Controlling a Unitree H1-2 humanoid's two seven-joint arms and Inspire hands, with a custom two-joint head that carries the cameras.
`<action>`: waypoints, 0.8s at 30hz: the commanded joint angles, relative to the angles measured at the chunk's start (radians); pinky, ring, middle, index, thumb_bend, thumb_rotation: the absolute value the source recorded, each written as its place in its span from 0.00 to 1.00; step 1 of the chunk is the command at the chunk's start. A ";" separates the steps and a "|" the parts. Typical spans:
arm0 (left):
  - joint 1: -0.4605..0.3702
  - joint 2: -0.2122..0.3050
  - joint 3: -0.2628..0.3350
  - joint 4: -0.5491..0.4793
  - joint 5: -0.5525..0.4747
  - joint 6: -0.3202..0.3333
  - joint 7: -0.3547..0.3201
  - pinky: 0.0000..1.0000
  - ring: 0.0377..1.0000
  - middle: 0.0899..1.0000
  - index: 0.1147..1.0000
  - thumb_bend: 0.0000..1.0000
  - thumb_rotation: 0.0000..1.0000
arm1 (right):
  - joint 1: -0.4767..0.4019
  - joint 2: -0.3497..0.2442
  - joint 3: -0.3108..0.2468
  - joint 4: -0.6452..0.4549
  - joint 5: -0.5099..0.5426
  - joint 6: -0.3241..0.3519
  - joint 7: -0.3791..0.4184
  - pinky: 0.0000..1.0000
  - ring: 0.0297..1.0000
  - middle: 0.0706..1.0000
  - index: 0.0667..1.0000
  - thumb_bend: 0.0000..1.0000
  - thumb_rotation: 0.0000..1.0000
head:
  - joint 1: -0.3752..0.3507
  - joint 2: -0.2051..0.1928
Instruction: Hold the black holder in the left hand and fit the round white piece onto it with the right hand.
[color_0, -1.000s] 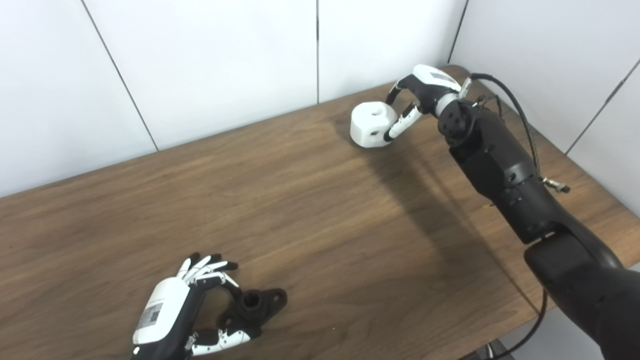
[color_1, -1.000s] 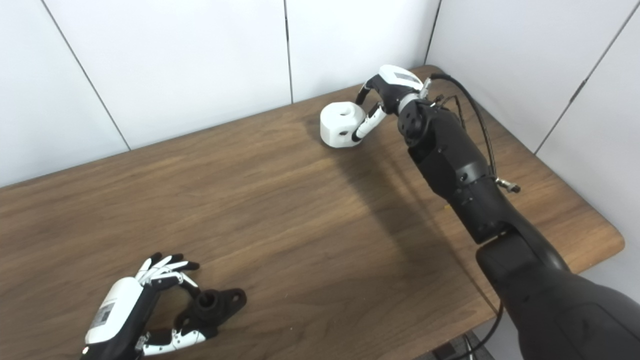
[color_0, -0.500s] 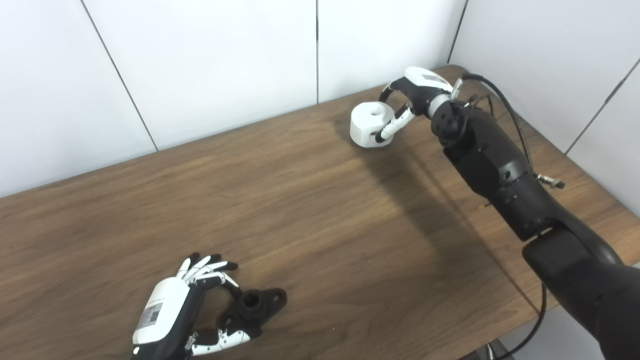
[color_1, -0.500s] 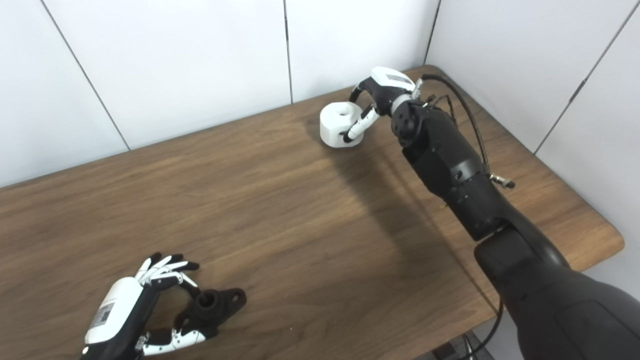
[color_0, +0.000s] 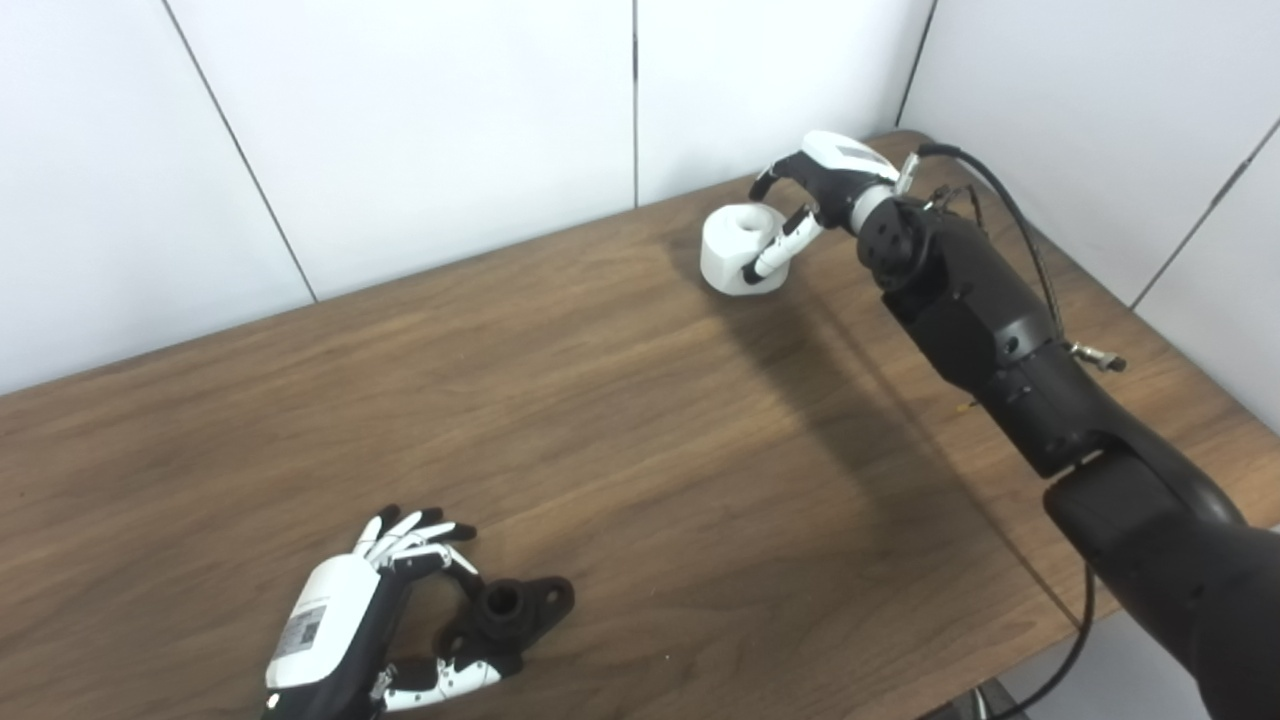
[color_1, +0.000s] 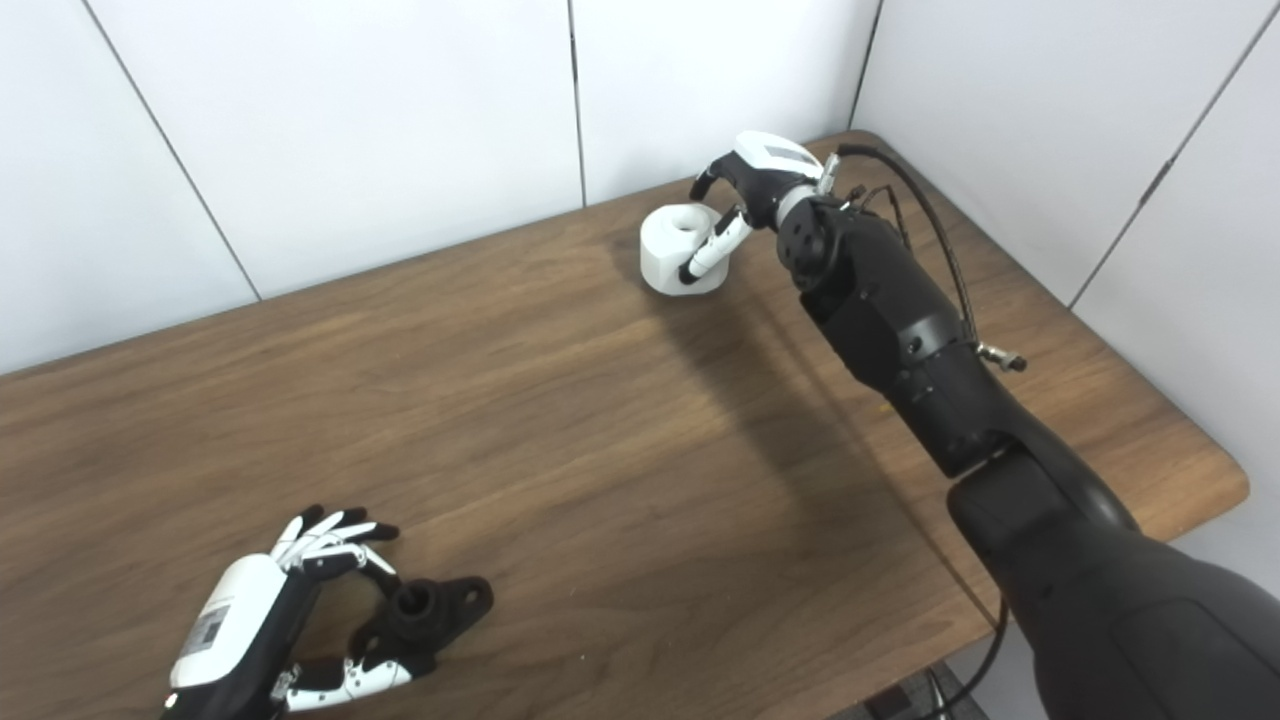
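Observation:
The black holder (color_0: 512, 608) lies flat on the wooden table (color_0: 620, 420) near its front left edge. My left hand (color_0: 340, 620) rests just left of it, open. Its fingers (color_0: 415, 535) are spread beyond the holder and its thumb (color_0: 445, 678) lies by the near end. At the far right the round white piece (color_0: 730, 255) with a hole in its top stands on the table. My right hand (color_0: 815, 185) is open around it, thumb (color_0: 772, 250) across the near side and fingers curled over the far side.
White wall panels (color_0: 450, 130) close off the back and right of the table. The table's rounded right corner (color_1: 1225, 480) and front edge are close to my right arm (color_0: 1000, 330). A black cable (color_0: 1010, 215) loops off the right forearm.
My right hand has slid left, open around the white piece, the thumb crossing its front. The left hand and the black holder have not moved.

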 joint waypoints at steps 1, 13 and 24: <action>0.016 0.006 -0.009 0.013 0.015 0.029 -0.029 1.00 0.89 0.77 0.42 0.52 0.05 | -0.048 -0.043 -0.013 -0.020 0.001 -0.016 -0.030 0.99 0.99 0.91 0.67 0.90 0.24 | 0.000 0.000; 0.020 0.005 -0.010 0.015 0.020 0.026 -0.024 1.00 0.89 0.77 0.42 0.52 0.05 | -0.045 -0.052 -0.004 -0.030 0.003 -0.003 -0.019 0.97 0.99 0.89 0.64 0.89 0.21 | 0.002 0.006; 0.021 0.005 -0.010 0.008 0.023 0.035 -0.031 1.00 0.89 0.77 0.42 0.52 0.05 | -0.042 -0.046 -0.009 -0.033 0.030 -0.005 -0.028 0.95 0.97 0.87 0.61 0.88 0.21 | 0.004 0.008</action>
